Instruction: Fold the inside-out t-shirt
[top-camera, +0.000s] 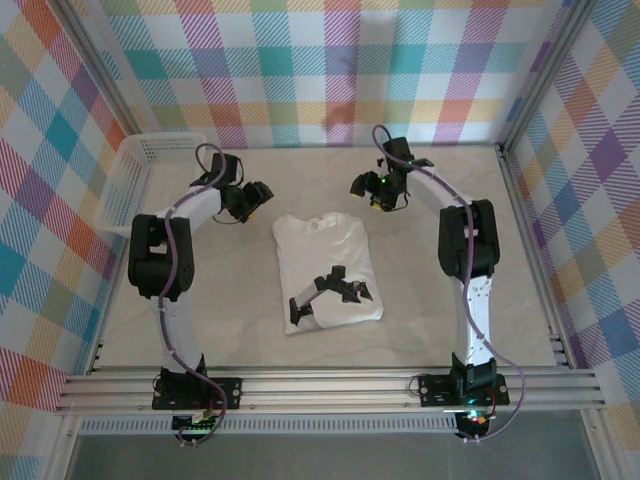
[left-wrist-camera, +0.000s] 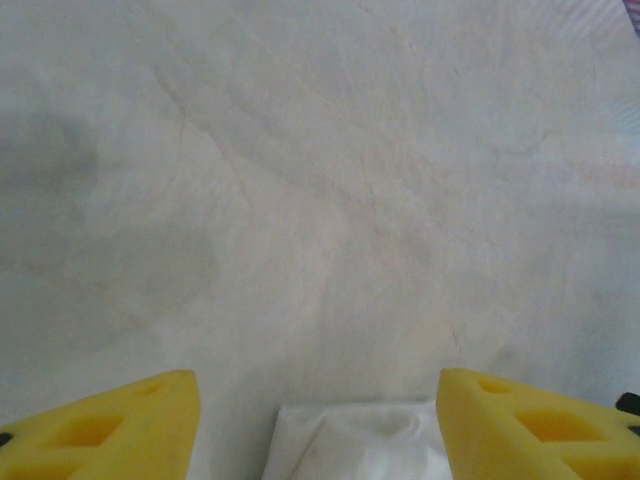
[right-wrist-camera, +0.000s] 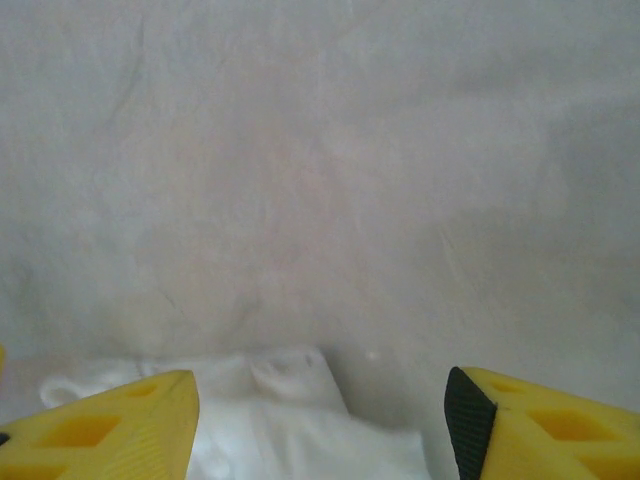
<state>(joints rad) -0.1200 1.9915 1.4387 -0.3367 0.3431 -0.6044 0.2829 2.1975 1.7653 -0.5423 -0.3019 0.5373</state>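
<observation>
At the centre of the table (top-camera: 410, 300): the inside-out t-shirt (top-camera: 322, 248), folded to a rectangle, dark print toward its 6 o'clock end. At its 10 o'clock, just off the cloth, the left gripper (top-camera: 255, 195), yellow fingers spread, nothing between. At 1 o'clock, the right gripper (top-camera: 366, 190), likewise spread and empty. Farther out at 10 o'clock, a white mesh basket (top-camera: 150, 160).
</observation>
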